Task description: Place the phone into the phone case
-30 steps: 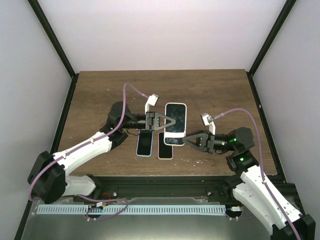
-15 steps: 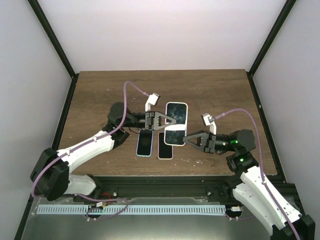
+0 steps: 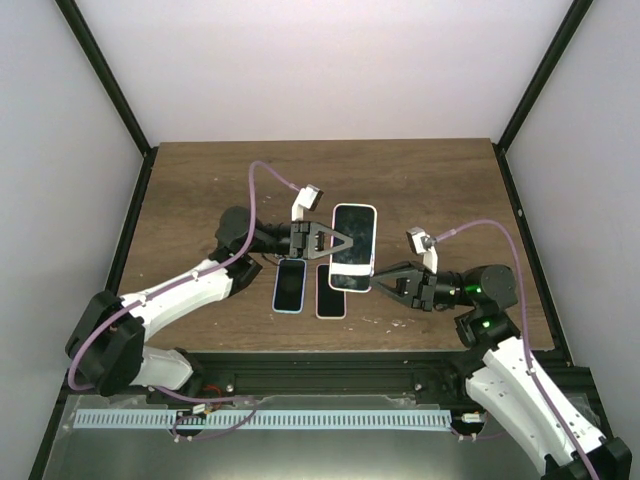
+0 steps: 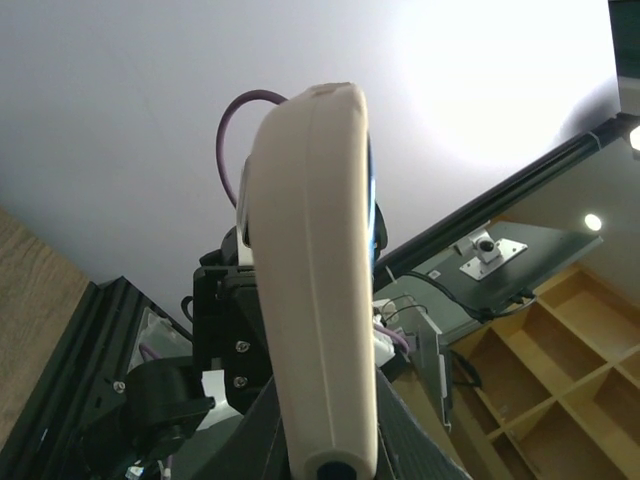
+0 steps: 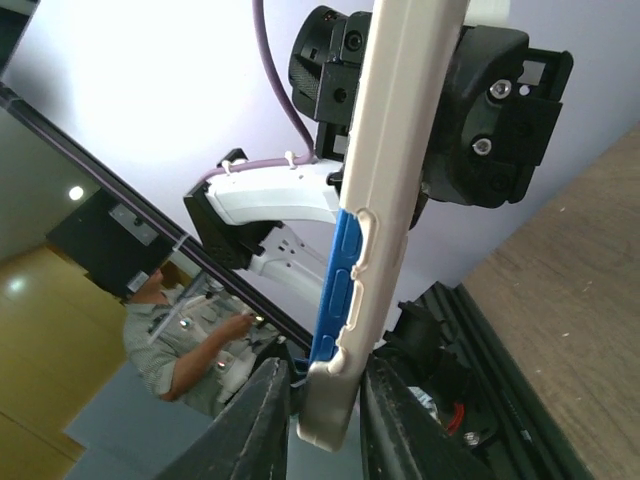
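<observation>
Over on the left, the black frame post [image 3: 105, 75] runs up the wall and the left arm's purple cable [image 3: 252, 190] loops high over the table [image 3: 200, 180]. Just inside that, two other handsets lie flat side by side near the front: a blue-edged phone [image 3: 289, 285] and, just off its right side, a pale-edged phone [image 3: 331, 297]. They sit right under the action, so there's little spare wood beneath the held piece. Now the left gripper [image 3: 340, 243]: fingers clamped tight on the left long edge of the case [image 4: 315, 280], holding it up off the table over the middle, its lower end overlapping the pale-edged phone from above. The case is white and smooth-backed with rounded corners. The phone [image 3: 356, 232] sits in it, dark glossy screen facing up, and from the right wrist a blue side edge shows along the white rim near one end. Whether it is seated all the way, I can't tell. Moving right, the right gripper [image 3: 378, 283] is at the case's lower right corner, its fingers narrowly parted with the end of the case between them. One side shows a sliver of gap, and whether they actually pinch it I can't tell. Its own purple lead [image 3: 470, 228] arcs behind. Farther right and toward the back the brown wood is bare up to the right post [image 3: 535, 75], and the black rail [image 3: 330, 365] bounds the near edge.
</observation>
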Robot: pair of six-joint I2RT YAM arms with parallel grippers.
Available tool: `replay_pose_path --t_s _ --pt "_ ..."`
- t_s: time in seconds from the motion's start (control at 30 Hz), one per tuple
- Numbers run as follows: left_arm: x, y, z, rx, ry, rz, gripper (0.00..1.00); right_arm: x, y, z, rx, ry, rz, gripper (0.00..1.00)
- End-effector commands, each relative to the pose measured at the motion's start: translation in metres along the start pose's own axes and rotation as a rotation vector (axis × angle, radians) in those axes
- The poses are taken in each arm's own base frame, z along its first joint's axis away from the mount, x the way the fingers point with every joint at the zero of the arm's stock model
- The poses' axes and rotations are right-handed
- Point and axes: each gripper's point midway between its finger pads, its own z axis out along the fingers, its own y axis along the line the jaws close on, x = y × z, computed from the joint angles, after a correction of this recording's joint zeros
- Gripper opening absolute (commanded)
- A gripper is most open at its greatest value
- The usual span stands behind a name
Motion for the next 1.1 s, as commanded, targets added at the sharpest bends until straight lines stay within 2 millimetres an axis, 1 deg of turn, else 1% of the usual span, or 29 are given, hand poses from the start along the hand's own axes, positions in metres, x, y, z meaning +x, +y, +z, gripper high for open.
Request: replay_pose_path --t_s 0.0,0.07,0.1,0.37,0.5,0.57,0.63,0.73,0.83,0.9,0.93,0.97,1.03,1.07 --pt "-0.016 0.010 -0.007 -0.023 -0.064 0.034 0.00 -0.003 0.042 -0.002 -0.081 0.001 -0.177 0.12" --pt "-0.015 0.008 -0.007 -0.018 -0.060 0.034 0.00 -0.005 0.044 -0.003 -0.083 -0.015 -0.192 0.03" --pt "-0.014 0.008 -0.007 -0.015 -0.056 0.030 0.00 -0.005 0.046 -0.004 -0.086 -0.021 -0.200 0.01" --pt "-0.014 0.003 -0.003 0.049 -0.038 0.014 0.00 -0.003 0.066 -0.006 -0.168 -0.022 -0.255 0.01" --pt "-0.016 -0.009 -0.003 0.121 -0.043 0.015 0.00 -0.003 0.073 -0.007 -0.183 -0.016 -0.277 0.03" --pt "-0.016 -0.011 -0.002 0.152 -0.035 0.003 0.00 -0.003 0.075 -0.007 -0.188 -0.015 -0.280 0.03" --pt "-0.016 -0.010 -0.002 0.158 -0.030 -0.010 0.00 -0.003 0.076 -0.007 -0.191 -0.012 -0.277 0.03" --pt "-0.014 -0.003 -0.001 0.116 -0.031 0.008 0.00 -0.002 0.076 -0.008 -0.196 -0.012 -0.274 0.04" --pt "-0.012 -0.001 0.000 0.071 -0.023 0.029 0.00 -0.002 0.076 -0.009 -0.197 -0.017 -0.269 0.12" --pt "-0.012 0.000 0.000 0.045 -0.017 0.035 0.00 -0.002 0.076 -0.009 -0.198 -0.022 -0.264 0.14" --pt "-0.011 0.002 0.000 0.030 -0.016 0.044 0.00 -0.002 0.076 -0.009 -0.199 -0.025 -0.264 0.14" --pt "-0.011 0.004 -0.001 0.014 -0.013 0.047 0.00 -0.002 0.075 -0.009 -0.201 -0.030 -0.263 0.11" --pt "-0.008 0.008 -0.002 -0.017 -0.008 0.056 0.00 -0.001 0.077 -0.010 -0.214 -0.033 -0.270 0.02" --pt "-0.008 0.010 -0.002 -0.027 -0.006 0.056 0.00 0.000 0.080 -0.011 -0.228 -0.035 -0.280 0.01"
